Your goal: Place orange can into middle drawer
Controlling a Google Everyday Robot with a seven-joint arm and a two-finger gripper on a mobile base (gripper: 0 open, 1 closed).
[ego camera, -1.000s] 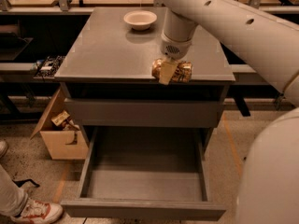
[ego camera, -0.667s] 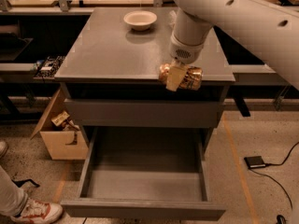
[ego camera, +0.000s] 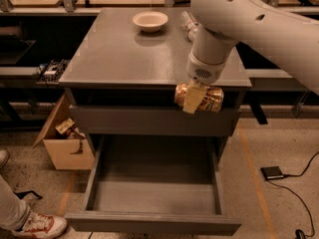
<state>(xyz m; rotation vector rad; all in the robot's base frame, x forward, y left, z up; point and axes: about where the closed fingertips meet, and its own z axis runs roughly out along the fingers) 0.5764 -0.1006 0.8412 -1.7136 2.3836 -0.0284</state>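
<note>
The orange can is shiny orange-gold and lies on its side in my gripper, whose fingers are shut on it. It hangs in front of the grey cabinet's top edge, above the right rear part of the open middle drawer. The drawer is pulled far out and its tray holds nothing. My white arm reaches in from the upper right.
A cream bowl sits at the back of the cabinet top. A clear bottle lies partly hidden behind my arm. A cardboard box stands left of the cabinet. A person's shoe is at the lower left. A black pedal lies right.
The gripper has carried the can forward off the cabinet top and down, so it now hangs in front of the top edge over the open drawer.
</note>
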